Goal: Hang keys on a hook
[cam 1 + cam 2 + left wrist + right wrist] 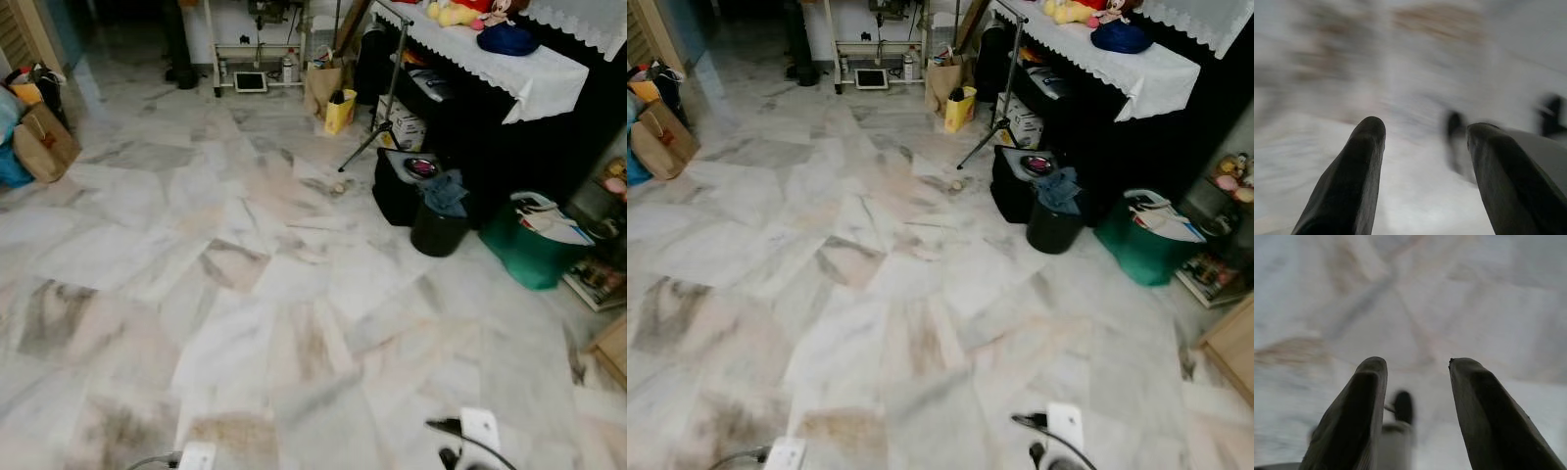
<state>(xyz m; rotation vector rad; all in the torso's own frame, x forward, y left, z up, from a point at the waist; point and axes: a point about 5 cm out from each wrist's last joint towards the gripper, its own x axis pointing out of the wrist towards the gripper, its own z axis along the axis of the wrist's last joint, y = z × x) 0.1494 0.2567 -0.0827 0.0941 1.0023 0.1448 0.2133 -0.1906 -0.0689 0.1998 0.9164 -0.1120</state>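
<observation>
No keys and no hook can be made out anywhere in the room from here, so which way they lie from either arm, and which arm is nearer, cannot be told. Both arms hang low over the marble floor (245, 294). The left gripper (1422, 137) has its two black fingers spread apart with nothing between them, and the right gripper (1415, 369) is likewise parted and empty, pointing down at bare tile.

My guess is the robot is standing in place, though the left wrist view is smeared. Ahead on the right stands a dark cabinet with a white lace cloth (529, 73), a black bin (438, 227) and a green basket (529, 255) of papers beside it. On the far left sits a brown bag (41, 142).
</observation>
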